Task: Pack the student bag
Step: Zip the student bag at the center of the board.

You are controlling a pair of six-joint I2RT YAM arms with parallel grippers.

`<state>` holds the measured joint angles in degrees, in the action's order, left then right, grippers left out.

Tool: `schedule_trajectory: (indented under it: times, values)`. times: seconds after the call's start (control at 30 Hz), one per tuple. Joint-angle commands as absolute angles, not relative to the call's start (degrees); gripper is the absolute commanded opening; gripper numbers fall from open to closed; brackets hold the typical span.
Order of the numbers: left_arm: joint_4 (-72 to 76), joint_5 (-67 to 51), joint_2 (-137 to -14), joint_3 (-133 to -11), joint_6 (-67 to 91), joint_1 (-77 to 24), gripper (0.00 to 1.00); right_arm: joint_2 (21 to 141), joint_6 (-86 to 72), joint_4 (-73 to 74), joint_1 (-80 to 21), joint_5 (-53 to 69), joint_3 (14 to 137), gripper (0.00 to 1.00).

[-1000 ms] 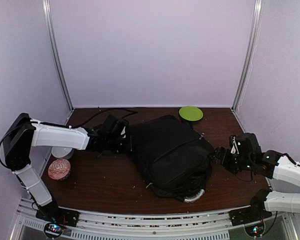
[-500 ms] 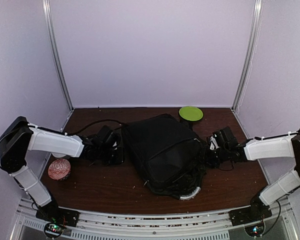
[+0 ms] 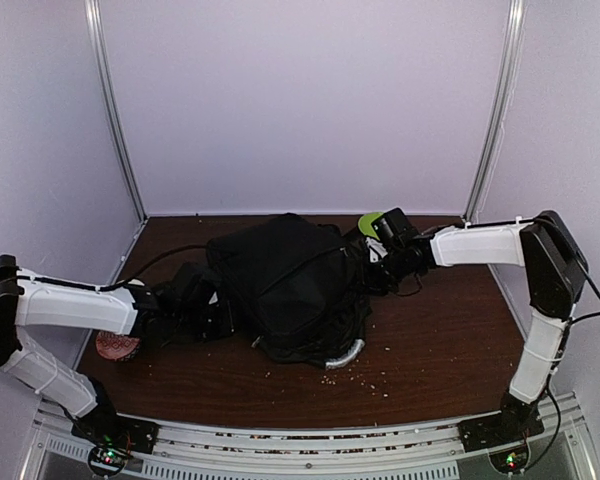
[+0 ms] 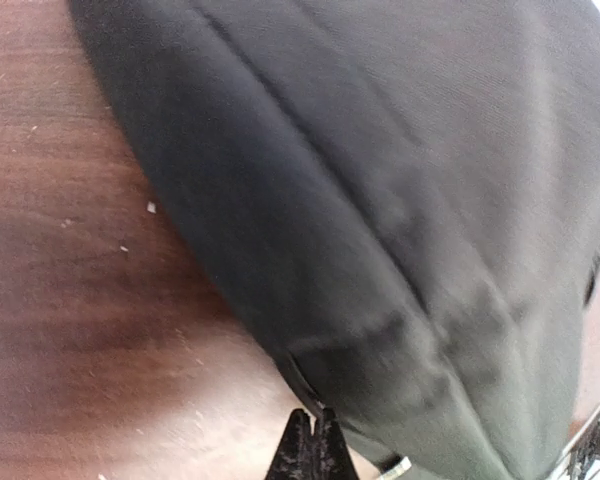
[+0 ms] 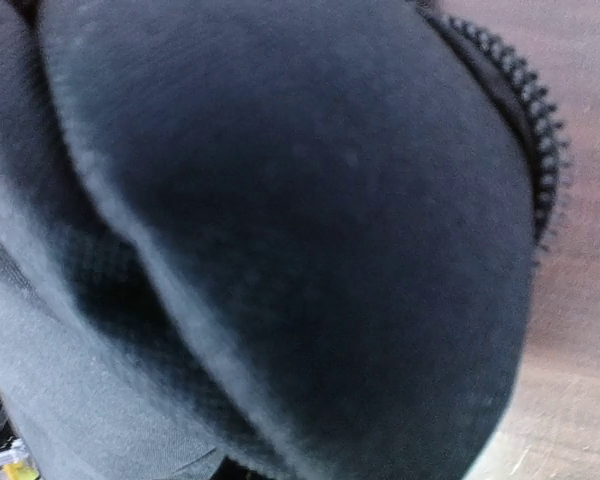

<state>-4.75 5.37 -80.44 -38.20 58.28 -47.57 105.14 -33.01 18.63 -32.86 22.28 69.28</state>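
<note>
Brown bench point(image 3: 430, 340), lilac walls; student bag point(image 3: 280, 285) slumped mid-bench. At its left edge, left gripper point(image 4: 313, 447) closed; against right corner, right gripper point(image 3: 373, 267), state unclear. Outside bag: green disc point(image 3: 370, 221), red ball point(image 3: 110, 348). Packing seemingly unfinished.

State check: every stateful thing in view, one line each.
student bag, lying slumped on the table, grey handle toward the near edge; zip open or closed unclear.
left gripper, shut, tips at the bag's edge; whether fabric is pinched unclear.
right gripper, against the bag's far right side; jaws hidden, open or shut unclear.
green plate, on table, partly hidden by the right gripper.
red patterned ball, on table, partly under the left arm.
</note>
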Motion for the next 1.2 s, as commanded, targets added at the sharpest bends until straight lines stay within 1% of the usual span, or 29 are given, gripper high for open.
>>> schedule_trajectory:
  times: [0.0,0.07,0.13,0.17,0.23,0.3,0.37,0.5,0.57,0.67,0.77,0.9,1.0,1.07,1.17]
  values:
    - [-7.5,9.6,-77.3,-39.1,59.2,-50.5,0.0,106.0,-30.5,21.4,-32.9,12.0,73.9,0.26]
    - [-10.8,12.0,-76.3,-40.4,57.8,-50.9,0.0,105.7,-31.6,21.6,-32.8,10.8,75.2,0.41]
    - [-14.7,15.3,-75.0,-41.8,56.3,-50.7,0.0,103.5,-32.5,21.3,-32.9,10.8,75.1,0.61]
    - [-16.0,16.5,-74.2,-42.5,55.3,-50.5,0.02,101.6,-33.1,21.4,-33.1,10.0,74.4,0.68]
    - [-17.2,17.2,-72.7,-43.3,53.5,-49.4,0.08,97.1,-34.0,22.1,-33.4,7.8,72.0,0.77]
    - [-17.4,17.0,-71.2,-43.4,52.4,-48.0,0.15,91.8,-35.4,23.4,-33.6,4.5,69.0,0.81]
    - [-17.4,17.1,-70.1,-43.5,51.5,-47.0,0.22,85.6,-37.0,25.3,-34.0,1.0,65.6,0.82]
    - [-17.9,17.0,-68.5,-43.8,50.4,-45.4,0.31,73.7,-39.1,26.8,-38.7,-5.8,59.3,0.83]
    - [-18.5,17.2,-67.8,-44.1,49.9,-45.0,0.34,70.4,-39.8,29.1,-42.8,-8.5,58.6,0.82]
    - [-19.3,17.7,-67.0,-44.1,49.7,-44.3,0.36,69.8,-39.3,26.3,-51.8,-8.4,59.2,0.77]
    - [-20.3,17.4,-66.0,-43.9,49.7,-43.4,0.38,76.2,-36.4,27.3,-61.1,-10.2,65.9,0.73]
    - [-22.5,17.4,-63.7,-43.3,50.1,-42.8,0.4,88.0,-31.1,30.0,-69.3,-13.8,76.7,0.7]
    - [-24.1,17.4,-61.0,-41.9,51.4,-42.7,0.4,96.3,-27.6,29.3,-72.4,-15.6,82.5,0.69]
    - [-24.8,17.1,-59.0,-40.5,52.2,-42.8,0.4,101.2,-25.8,31.2,-73.0,-17.3,88.7,0.68]
    - [-25.6,17.0,-55.9,-38.6,53.2,-42.7,0.4,107.3,-23.7,34.4,-73.1,-20.2,94.6,0.66]
